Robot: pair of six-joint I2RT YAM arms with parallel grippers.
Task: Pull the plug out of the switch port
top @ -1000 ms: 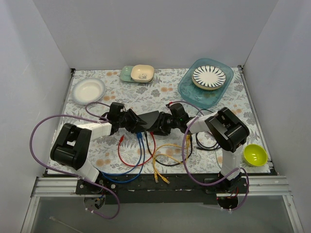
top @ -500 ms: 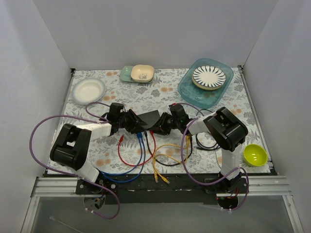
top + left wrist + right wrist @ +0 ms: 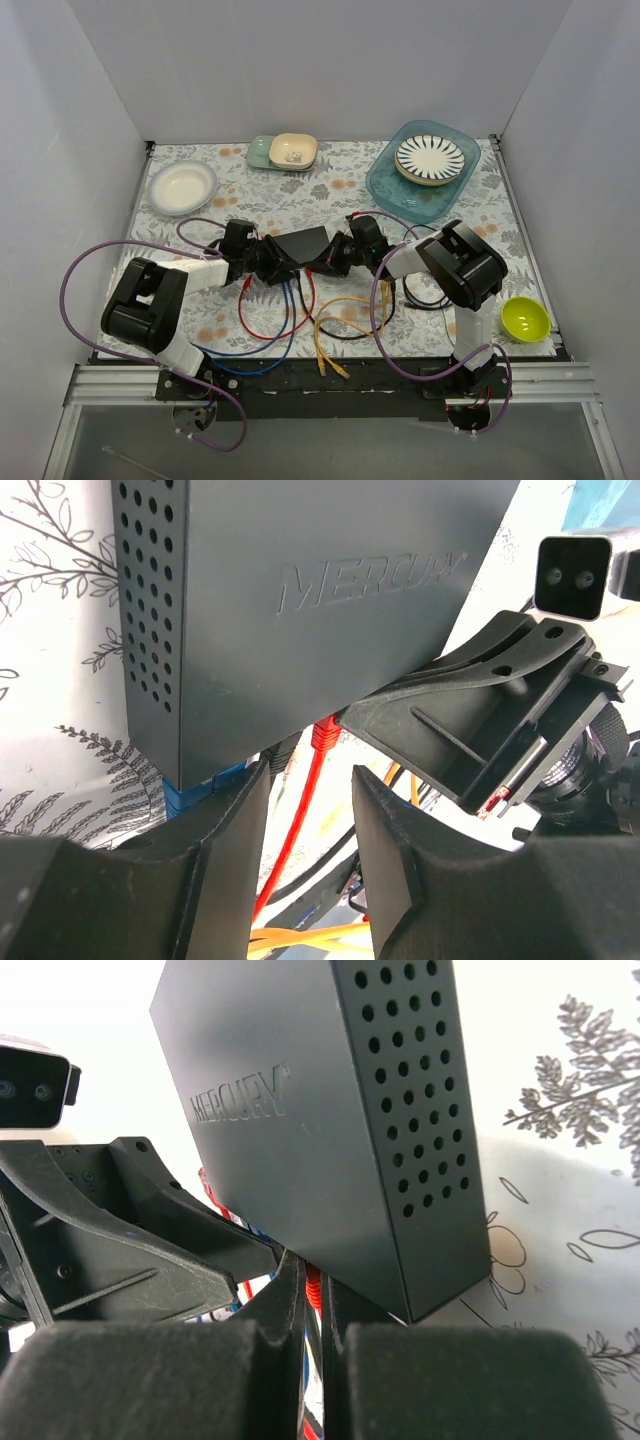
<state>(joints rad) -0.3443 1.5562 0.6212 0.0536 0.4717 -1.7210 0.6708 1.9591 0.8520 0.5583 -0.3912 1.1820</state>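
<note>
The right gripper is pressed almost together, pinching the red plug at its ribbed boot. Only a sliver of red shows between the pads. Just ahead of its fingertips is the switch, with the vented side to the gripper's right and the lettered face to its left. The plug sits in the edge of the switch nearest the fingertips. The port itself is hidden behind it.

The left gripper comes in from the opposite side, its tips close under that same edge and nearly meeting the right one. Its jaws stand part-spread. The red cable runs down through the gap, and I see nothing clamped. A blue plug sits just to its left, at the corner of the switch. Whether either left finger touches the switch I cannot tell.

As I judge it, the plug is small, hard and light, and is probably locked by a spring tab. It may resist and then let go abruptly. The boot or body is the place to hold, since the cable is limp and would slip. The switch looks light and smooth, so it will likely follow the pull unless braced, which seems to be the left gripper's job. A straight pull back along the plug's axis suits it. Twisting could strain the tab or the port.
</note>
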